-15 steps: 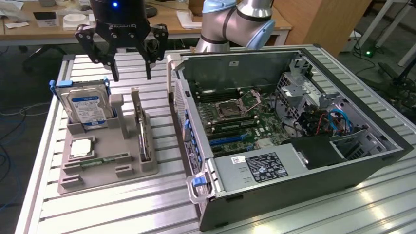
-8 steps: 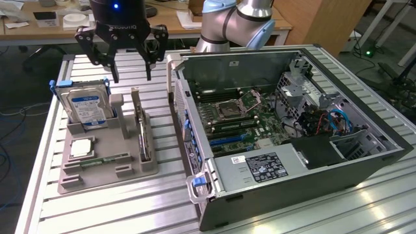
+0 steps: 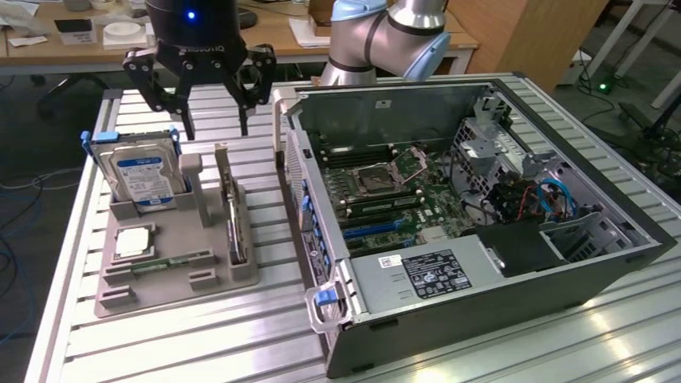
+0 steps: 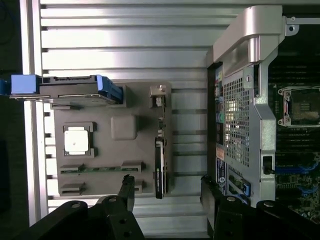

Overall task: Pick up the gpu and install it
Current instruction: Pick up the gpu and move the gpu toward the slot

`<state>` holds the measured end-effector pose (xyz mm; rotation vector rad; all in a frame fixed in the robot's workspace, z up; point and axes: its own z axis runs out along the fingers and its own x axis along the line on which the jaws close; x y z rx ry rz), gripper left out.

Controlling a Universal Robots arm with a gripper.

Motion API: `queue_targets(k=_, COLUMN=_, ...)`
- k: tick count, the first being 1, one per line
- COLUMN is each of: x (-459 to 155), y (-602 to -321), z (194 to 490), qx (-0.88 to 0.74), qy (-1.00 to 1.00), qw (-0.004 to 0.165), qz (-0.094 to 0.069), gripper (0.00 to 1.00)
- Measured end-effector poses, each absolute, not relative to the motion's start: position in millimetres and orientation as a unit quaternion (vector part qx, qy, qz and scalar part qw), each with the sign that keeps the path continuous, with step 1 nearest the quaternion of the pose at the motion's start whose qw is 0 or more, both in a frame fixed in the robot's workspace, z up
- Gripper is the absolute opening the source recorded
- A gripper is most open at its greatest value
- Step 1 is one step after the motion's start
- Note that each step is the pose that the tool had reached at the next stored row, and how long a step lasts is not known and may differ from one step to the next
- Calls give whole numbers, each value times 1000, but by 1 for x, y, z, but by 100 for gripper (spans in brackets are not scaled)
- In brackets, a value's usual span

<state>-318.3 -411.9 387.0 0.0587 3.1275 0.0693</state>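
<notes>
On the surface's grey tray (image 3: 159,289), hard drive (image 3: 143,175) and gpu (image 3: 233,217) stand on edge; gpu thin, dark; jaws apart above.

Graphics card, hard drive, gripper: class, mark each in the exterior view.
graphics card (image 3: 236,223), exterior view, its upper edge
hard drive (image 3: 145,177), exterior view, its blue-white label
gripper (image 3: 217,132), exterior view, between its open fingertips

I see gpu (image 3: 232,211), hard drive (image 3: 143,179) standing in tray (image 3: 159,289); computer case (image 3: 394,112) just beside tray on surface (image 3: 213,343).
</notes>
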Motion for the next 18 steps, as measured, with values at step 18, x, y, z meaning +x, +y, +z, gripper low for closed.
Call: queue_targets(k=18, x=-318, y=-413, z=380, qx=18, qy=1000, qw=6, qz=22, gripper=65)
